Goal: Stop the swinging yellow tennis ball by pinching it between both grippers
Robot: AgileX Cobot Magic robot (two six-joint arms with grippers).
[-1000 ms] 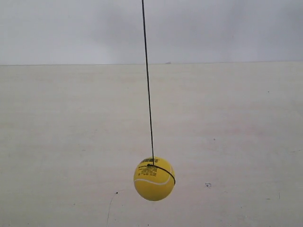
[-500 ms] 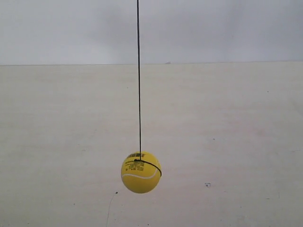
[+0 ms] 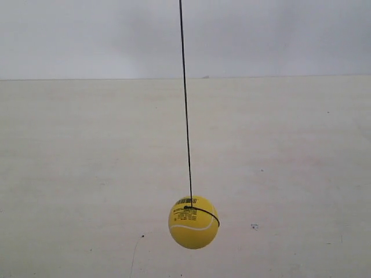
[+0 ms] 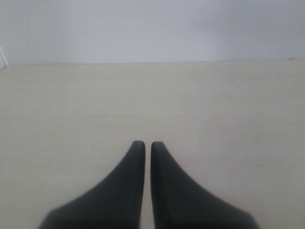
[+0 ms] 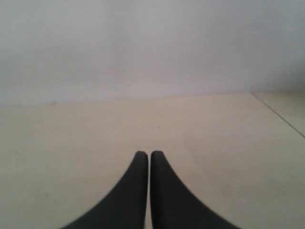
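Observation:
The yellow tennis ball (image 3: 193,222) hangs on a thin black string (image 3: 186,104) above the pale table in the exterior view, its barcode label facing the camera and a white seam curving below it. Neither arm shows in that view. In the left wrist view my left gripper (image 4: 148,143) is shut, its two black tapered fingers (image 4: 119,191) side by side with only a thin slit between them and nothing held. My right gripper (image 5: 146,154) is likewise shut on nothing in the right wrist view. The ball appears in neither wrist view.
The pale table (image 3: 278,145) runs back to a grey wall (image 3: 278,35). A few small dark specks (image 3: 254,226) mark its surface near the ball. In the right wrist view a table edge (image 5: 279,114) runs diagonally at one side.
The ball swung towards the exterior view's left and a little up, then back right and down to slightly right of where it began. No gripper entered the exterior view.

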